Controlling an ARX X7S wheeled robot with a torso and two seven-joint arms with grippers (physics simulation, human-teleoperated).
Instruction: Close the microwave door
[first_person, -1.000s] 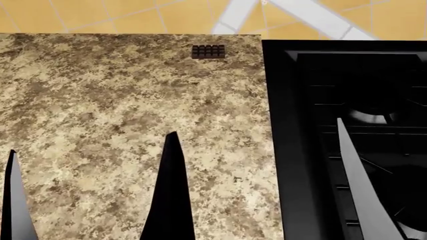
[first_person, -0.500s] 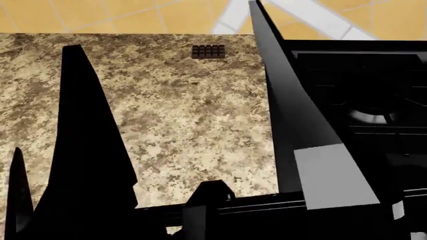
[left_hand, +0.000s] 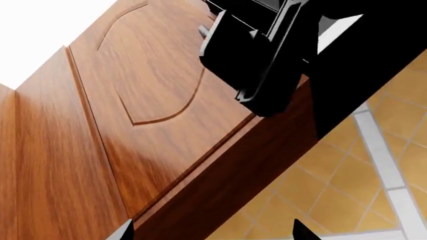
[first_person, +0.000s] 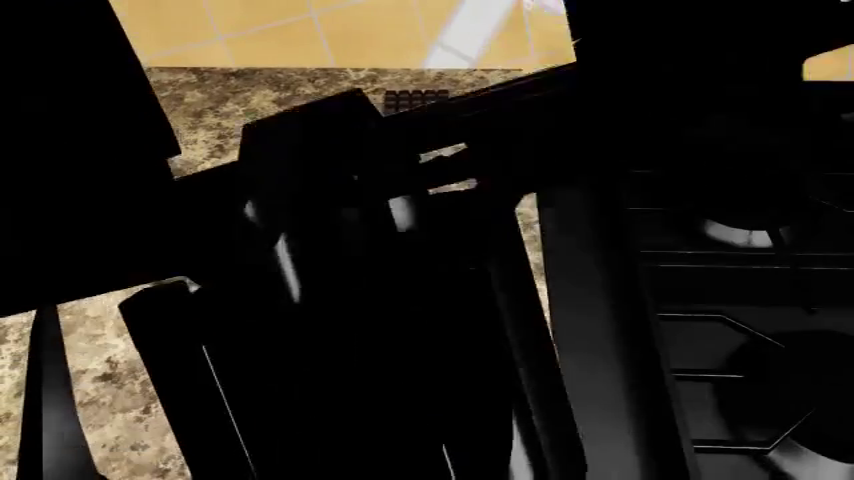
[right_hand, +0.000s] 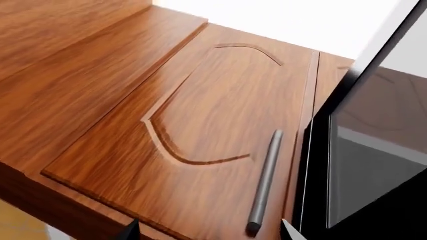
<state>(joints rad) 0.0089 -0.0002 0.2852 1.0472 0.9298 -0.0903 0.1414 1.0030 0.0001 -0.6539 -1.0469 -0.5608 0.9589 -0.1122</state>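
The microwave (right_hand: 373, 165) shows in the right wrist view as a black frame with a dark glass panel, beside a wooden cabinet door (right_hand: 200, 115). How far its door stands open I cannot tell. My right gripper (right_hand: 210, 231) is open with nothing between its fingers, facing the cabinet's grey handle (right_hand: 265, 180) just beside the microwave. My left gripper (left_hand: 213, 232) is open too, below a wooden cabinet (left_hand: 133, 100) and a black slab (left_hand: 360, 65) that may be the microwave. A black arm part (left_hand: 260, 55) hangs against that cabinet. In the head view my raised arms (first_person: 347, 300) hide most of the scene.
Under the arms lies a speckled granite countertop (first_person: 107, 400), with a small dark brown gridded bar (first_person: 416, 100) near its back edge. A black stovetop (first_person: 747, 330) sits to the right. Yellow wall tiles (left_hand: 347, 190) run behind the counter.
Both arms have risen through the head view. A second ago only finger tips showed at the bottom; now dark arm parts cover most of the countertop.
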